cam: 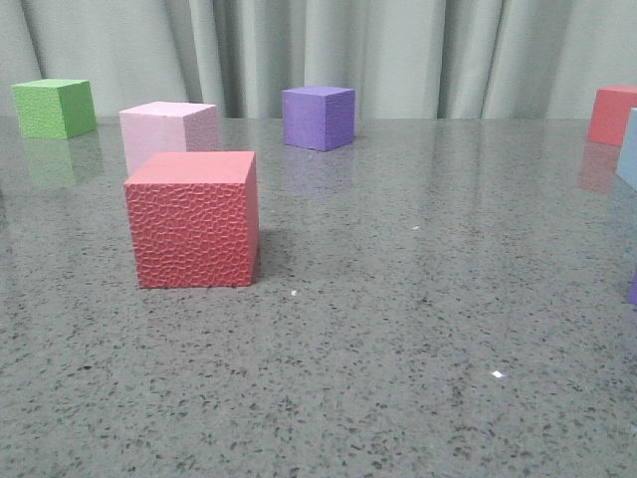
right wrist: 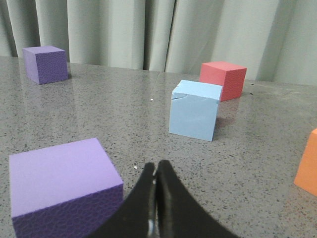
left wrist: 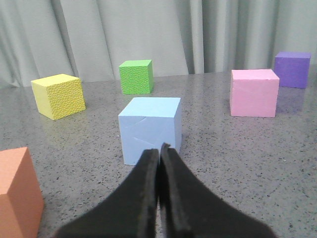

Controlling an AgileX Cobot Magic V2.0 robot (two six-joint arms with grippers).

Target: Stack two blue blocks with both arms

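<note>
In the left wrist view a pale blue block [left wrist: 150,130] stands on the speckled grey table, just past my left gripper [left wrist: 159,148]. That gripper is shut with nothing in it, its tips held well above the table in front of the block. A second pale blue block [right wrist: 194,110], nicked on its top edge, stands well beyond my right gripper [right wrist: 155,165], which is also shut and empty. The front view catches only a pale blue sliver [cam: 629,149] at the right edge and shows neither gripper.
Around the left block stand a yellow cube [left wrist: 58,95], a green cube [left wrist: 136,76], a pink cube [left wrist: 254,92] and an orange cube [left wrist: 17,191]. A purple cube [right wrist: 62,186] sits beside the right gripper. A red cube [right wrist: 223,79] stands behind the nicked block. Another red cube [cam: 194,219] fills the front view's left.
</note>
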